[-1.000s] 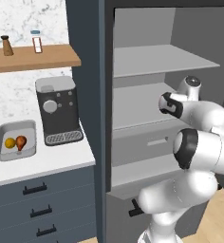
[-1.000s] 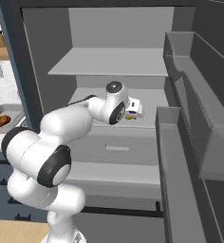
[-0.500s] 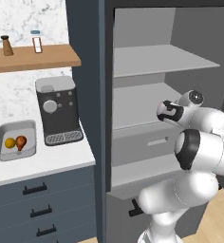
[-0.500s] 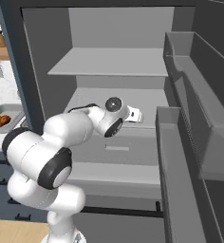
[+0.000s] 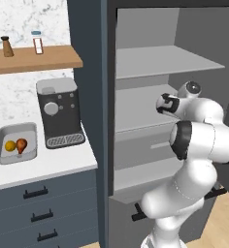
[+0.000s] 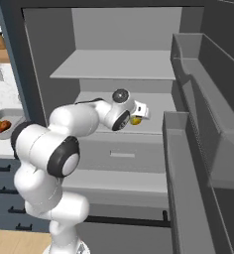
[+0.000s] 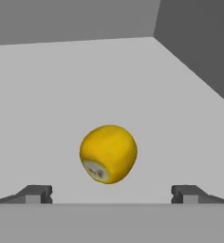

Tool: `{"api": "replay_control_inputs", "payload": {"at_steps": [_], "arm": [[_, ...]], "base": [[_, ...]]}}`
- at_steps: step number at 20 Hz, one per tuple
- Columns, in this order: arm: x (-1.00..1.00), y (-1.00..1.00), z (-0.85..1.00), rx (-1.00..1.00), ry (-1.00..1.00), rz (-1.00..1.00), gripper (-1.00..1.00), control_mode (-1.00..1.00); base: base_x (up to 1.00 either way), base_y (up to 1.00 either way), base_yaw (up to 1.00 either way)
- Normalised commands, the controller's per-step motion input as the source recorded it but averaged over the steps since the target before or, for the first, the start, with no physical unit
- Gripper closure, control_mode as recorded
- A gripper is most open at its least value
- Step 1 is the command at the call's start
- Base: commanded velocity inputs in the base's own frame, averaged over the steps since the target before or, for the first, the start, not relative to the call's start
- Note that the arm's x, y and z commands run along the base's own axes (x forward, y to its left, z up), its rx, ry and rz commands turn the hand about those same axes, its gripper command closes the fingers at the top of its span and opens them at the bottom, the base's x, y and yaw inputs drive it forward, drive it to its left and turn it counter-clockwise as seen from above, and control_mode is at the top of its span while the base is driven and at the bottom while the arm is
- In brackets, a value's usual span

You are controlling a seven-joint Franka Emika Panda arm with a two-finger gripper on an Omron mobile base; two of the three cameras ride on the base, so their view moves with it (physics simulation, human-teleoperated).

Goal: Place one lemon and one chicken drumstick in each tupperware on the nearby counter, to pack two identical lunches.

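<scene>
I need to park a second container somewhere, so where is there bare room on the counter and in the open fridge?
On the counter, the strip in front of the tupperware and coffee machine is bare. The fridge's upper shelf is bare. The middle shelf is bare apart from the lemon, between the open fingers.

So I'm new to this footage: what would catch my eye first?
The bright yellow round lemon lying on the grey fridge shelf, just ahead of the open claw. Next, the white tupperware tray on the white counter, already holding a lemon and a brown chicken drumstick.
</scene>
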Motion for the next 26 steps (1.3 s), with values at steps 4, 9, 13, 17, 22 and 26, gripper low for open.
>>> {"api": "replay_control_inputs", "payload": {"at_steps": [4,9,13,17,22,26], "arm": [[0.22,0.00,-0.43,0.00,0.00,0.01,-1.00,-1.00],[0.21,0.00,-0.13,0.00,0.01,0.00,-1.00,-1.00],[0.18,-0.11,0.00,0.03,0.00,-0.01,-1.00,-1.00],[0.29,-0.08,0.11,0.06,0.08,-0.01,-1.00,-1.00],[0.23,-0.01,0.03,0.04,0.08,0.00,-1.00,-1.00],[0.07,0.00,-0.05,0.00,0.13,0.00,-1.00,-1.00]], "base": [[0.00,0.00,0.00],[0.00,0.00,0.00],[0.00,0.00,0.00],[0.00,0.00,0.00],[0.00,0.00,0.00],[0.00,0.00,0.00]]}}
